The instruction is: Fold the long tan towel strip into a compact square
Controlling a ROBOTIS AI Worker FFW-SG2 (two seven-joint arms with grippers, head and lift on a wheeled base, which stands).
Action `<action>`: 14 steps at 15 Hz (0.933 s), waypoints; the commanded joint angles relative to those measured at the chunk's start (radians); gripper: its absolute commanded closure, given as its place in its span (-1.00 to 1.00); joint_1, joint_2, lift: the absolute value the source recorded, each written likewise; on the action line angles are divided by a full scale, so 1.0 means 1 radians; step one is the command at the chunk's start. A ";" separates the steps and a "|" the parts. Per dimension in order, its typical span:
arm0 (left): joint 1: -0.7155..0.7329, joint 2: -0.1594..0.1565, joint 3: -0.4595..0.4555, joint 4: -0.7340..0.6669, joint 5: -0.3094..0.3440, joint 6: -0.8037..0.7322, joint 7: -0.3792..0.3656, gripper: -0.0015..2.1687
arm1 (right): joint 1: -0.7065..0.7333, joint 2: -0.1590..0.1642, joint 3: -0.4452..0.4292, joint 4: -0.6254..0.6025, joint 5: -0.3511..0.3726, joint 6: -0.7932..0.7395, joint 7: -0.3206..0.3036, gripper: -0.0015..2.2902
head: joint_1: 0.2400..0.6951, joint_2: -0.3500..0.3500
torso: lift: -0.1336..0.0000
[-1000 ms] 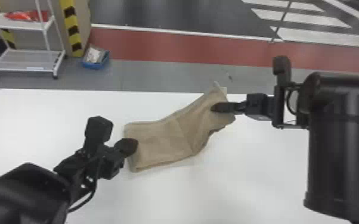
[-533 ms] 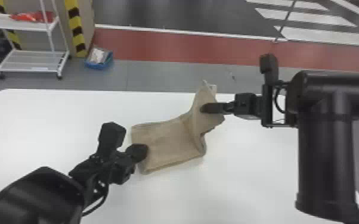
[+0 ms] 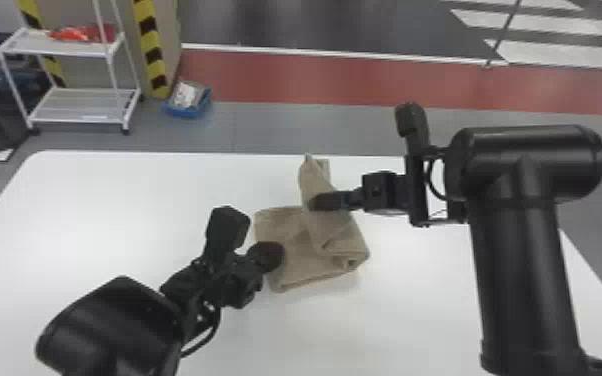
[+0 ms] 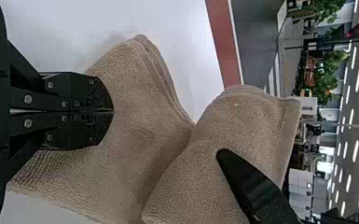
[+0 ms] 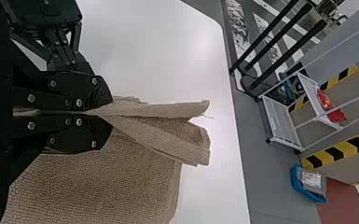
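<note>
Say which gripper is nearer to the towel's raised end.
Right. The right gripper is shut on the towel just beside its raised end; the left gripper is farther off, at the towel's flat left side.

Black, rounded arms (image 3: 525, 280) — silver screws (image 4: 28, 99) — looping cables (image 3: 205, 343).

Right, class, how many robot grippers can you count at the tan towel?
2: the left gripper against the flatter part of the tan towel, and the right gripper pinching its raised part.
</note>
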 commanded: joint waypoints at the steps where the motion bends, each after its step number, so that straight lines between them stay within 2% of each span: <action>1: 0.000 0.009 0.008 0.005 0.000 -0.012 -0.001 0.98 | 0.002 0.000 0.000 0.004 0.020 0.002 0.002 0.22 | 1.00 -0.30 | -0.85; 3: -0.006 0.012 0.014 0.010 0.000 -0.015 -0.003 0.98 | -0.001 -0.011 -0.015 -0.021 0.023 0.002 0.014 0.22 | 1.00 -0.27 | -0.85; 5: -0.011 0.011 0.014 0.013 0.000 -0.015 -0.003 0.98 | -0.006 -0.043 -0.035 -0.047 0.017 0.002 0.029 0.22 | 1.00 -0.27 | -0.85; 7: -0.026 0.003 0.005 0.033 0.000 -0.021 -0.001 0.98 | -0.004 -0.059 -0.035 -0.047 0.014 0.002 0.037 0.22 | 1.00 -0.32 | -0.85; 14: -0.055 -0.007 -0.009 0.071 0.000 -0.033 0.004 0.98 | 0.002 -0.046 0.012 0.004 0.015 0.002 0.035 0.22 | 1.00 -0.37 | -0.85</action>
